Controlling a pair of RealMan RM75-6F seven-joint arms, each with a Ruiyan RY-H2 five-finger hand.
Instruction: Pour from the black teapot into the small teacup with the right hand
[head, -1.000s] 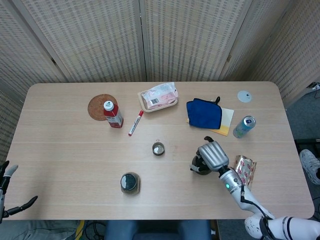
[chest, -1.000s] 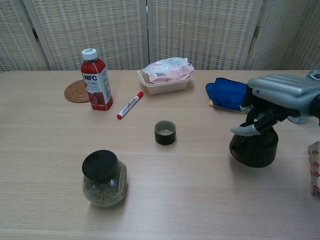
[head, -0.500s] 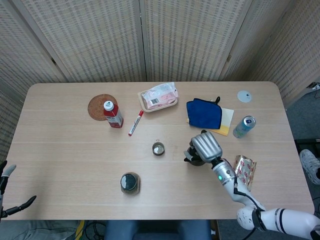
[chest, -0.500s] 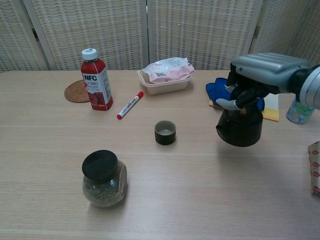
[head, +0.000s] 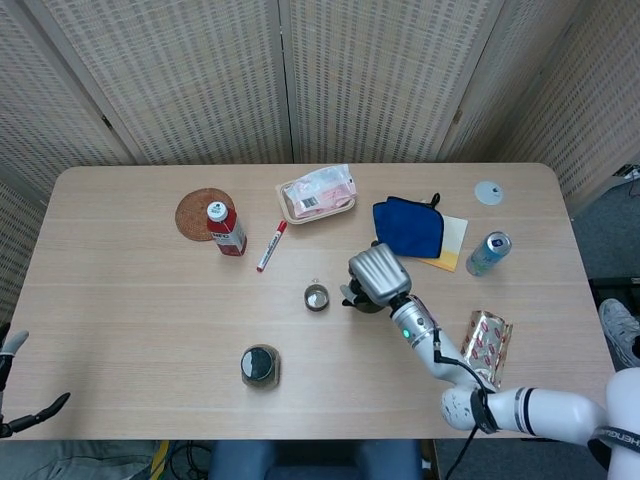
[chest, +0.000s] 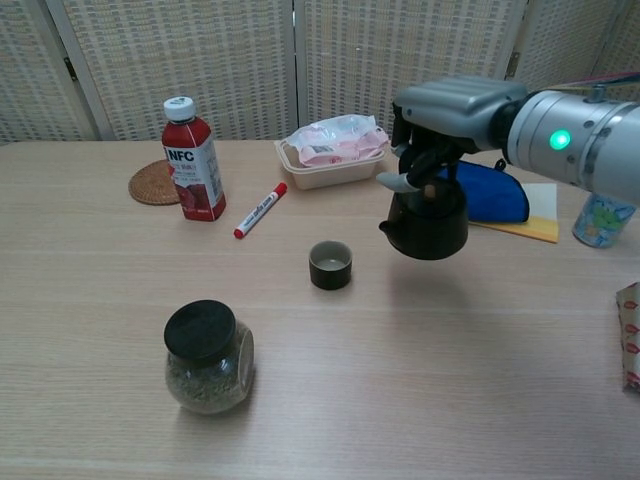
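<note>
Right hand (chest: 455, 110) wrapped over top of black teapot (chest: 428, 222), fingers (chest: 415, 160) curled down round the handle/lid area, thumb (chest: 395, 180) hooked at front. Gripping pot, held clear of table (chest: 400, 400), shadow under it. Upright or nearly so; spout side toward teacup (chest: 330, 265). Pot just right of cup, not over it, apart. In head view hand (head: 378, 272) covers most of pot (head: 362, 301); only dark edge shows, cup (head: 317, 297) close to its left. Exact finger contact under palm hidden, can't tell how many pressed vs loose. Cup contents hard to make out.

Left hand (head: 15, 400) at bottom-left edge of head view, mostly cut off; fingers look apart, holding nothing visible; fingers over the table's front left corner. Not seen in chest view.

Elsewhere: jar (chest: 207, 357) w/ black lid near front left, seeds or similar inside. Red bottle (chest: 194, 160) at back left, touching/overlapping coaster (chest: 152, 184). Red marker (chest: 260, 210) between bottle and cup. Food tray (chest: 333, 152) w/ pink wrapper at back centre. Blue pouch (chest: 490, 195) on yellow pad (chest: 535, 222), partly hidden behind right arm. Can (chest: 600, 220) at right edge, top hidden behind arm. Shiny packet (chest: 630, 335) cut off at right edge; in head view stands beside forearm. Small disc (head: 488, 192) at far right back.
</note>
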